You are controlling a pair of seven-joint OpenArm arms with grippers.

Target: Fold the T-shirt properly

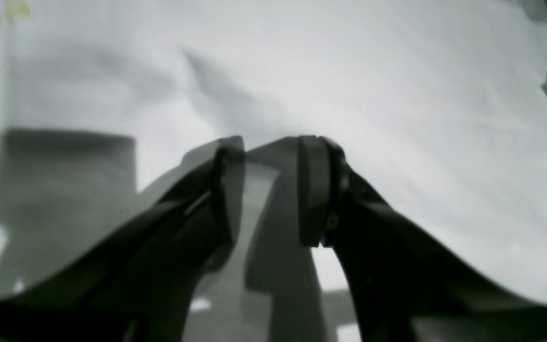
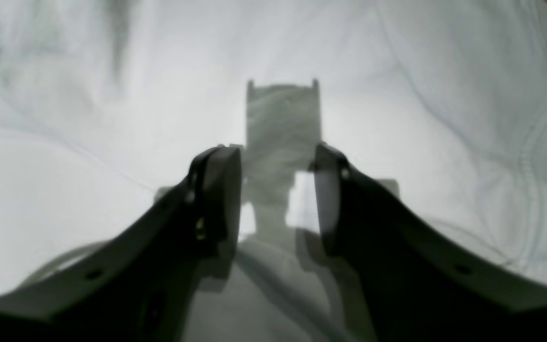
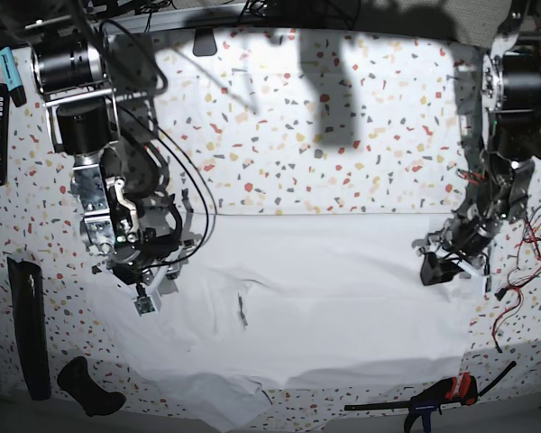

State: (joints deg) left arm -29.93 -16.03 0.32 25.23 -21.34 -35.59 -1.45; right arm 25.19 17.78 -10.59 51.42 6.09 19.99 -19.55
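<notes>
Both grippers, left gripper [image 1: 271,190] and right gripper [image 2: 278,199], hovered parted and empty over the T-shirt [image 3: 343,298], spread flat on the speckled table [image 3: 343,153]; a shallow pinch risked snagging one layer and skewing the fold.

Your left end effector [image 1: 271,190] points down and forward, its two dark fingers [image 1: 314,190] parted by a narrow gap with nothing between them. Your right end effector [image 2: 278,194] stands a little wider apart, also with nothing in the gap. In the base view, your left arm [image 3: 509,135] hangs down at that view's right, its wrist bent inward; your right arm [image 3: 95,153] drops at the left, end effector low.
</notes>
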